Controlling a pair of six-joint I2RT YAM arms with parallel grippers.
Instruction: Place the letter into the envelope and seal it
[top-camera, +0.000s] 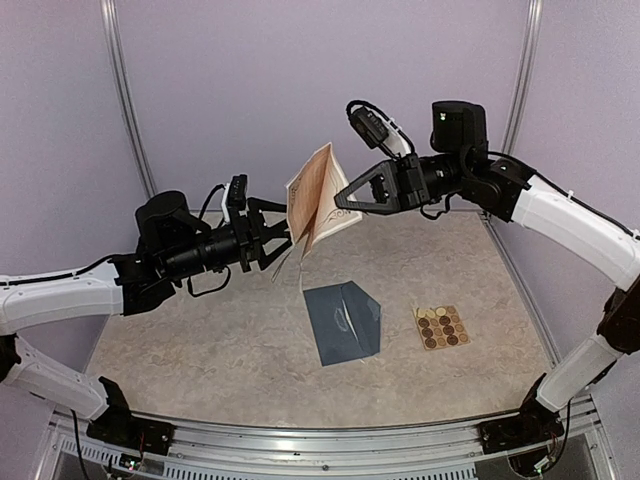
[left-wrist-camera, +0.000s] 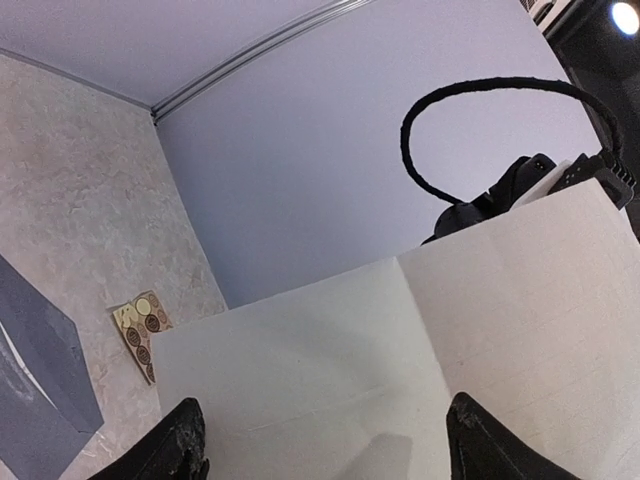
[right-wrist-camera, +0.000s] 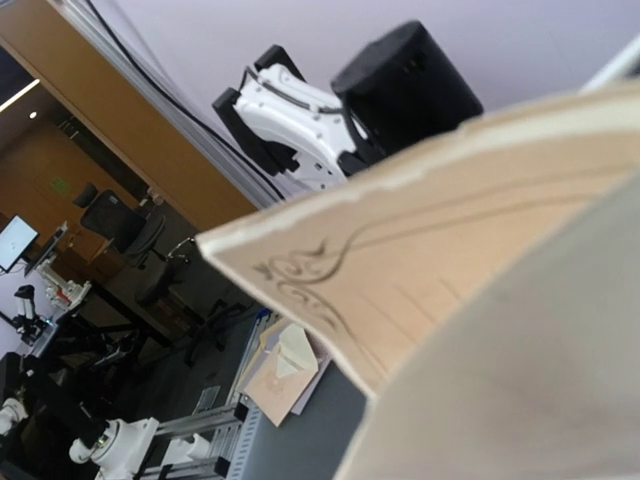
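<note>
The letter (top-camera: 318, 195), a folded cream sheet with a tan ornamented face, hangs in the air above the table. My right gripper (top-camera: 341, 201) is shut on its right edge. The sheet fills the right wrist view (right-wrist-camera: 480, 230) and hides the fingers there. My left gripper (top-camera: 277, 240) is open at the letter's lower left. In the left wrist view the white sheet (left-wrist-camera: 400, 340) stands between its spread fingertips (left-wrist-camera: 185, 420). The slate-blue envelope (top-camera: 342, 322) lies flat on the table below, also seen in the left wrist view (left-wrist-camera: 35, 370).
A tan sheet of round brown stickers (top-camera: 441, 327) lies right of the envelope, and shows in the left wrist view (left-wrist-camera: 140, 325). Purple walls enclose the table at the back and sides. The metal rail (top-camera: 330, 440) runs along the near edge.
</note>
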